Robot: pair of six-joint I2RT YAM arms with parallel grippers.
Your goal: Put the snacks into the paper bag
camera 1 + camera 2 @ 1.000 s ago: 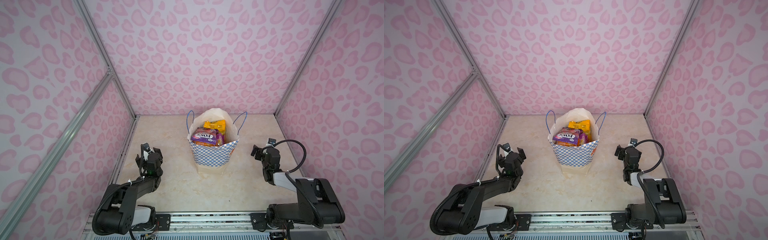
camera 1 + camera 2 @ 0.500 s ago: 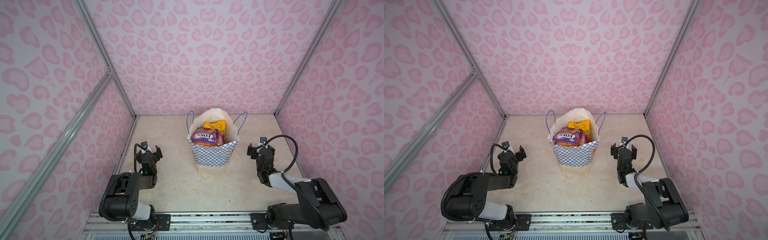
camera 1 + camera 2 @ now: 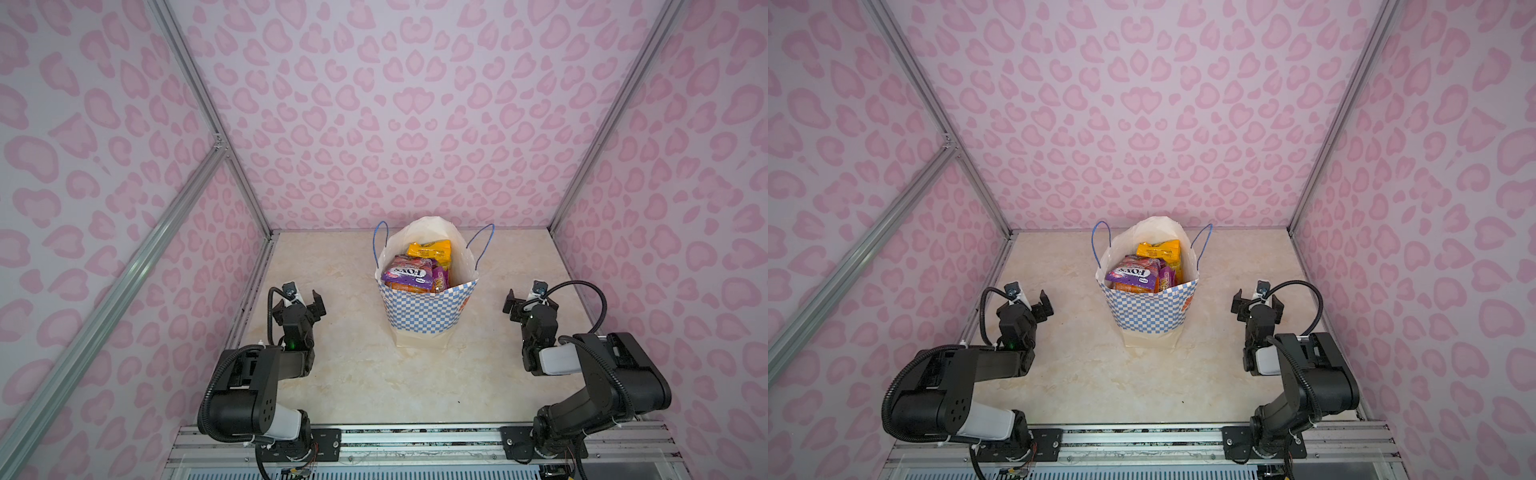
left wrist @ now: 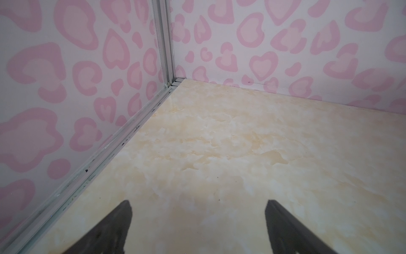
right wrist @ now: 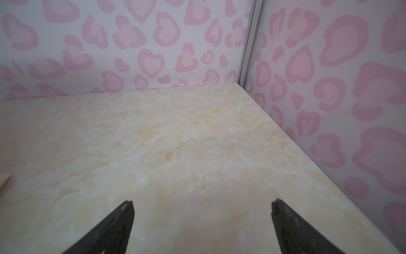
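Already snacks (image 3: pixel 405 272) inside paper bag (image 3: pixel 424 311)

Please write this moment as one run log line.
paper bag: upright | snacks: inside bag | left gripper: open, empty | right gripper: open, empty

Black arms (image 3: pixel 245 386), white shells (image 3: pixel 557 359), ribbed looping cables (image 3: pixel 579 283), dark left hand (image 4: pixel 197 204), matching right hand (image 5: pixel 202 202)

Lower snacks (image 3: pixel 405 286) largely out of sight behind paper bag (image 3: pixel 424 311) wall
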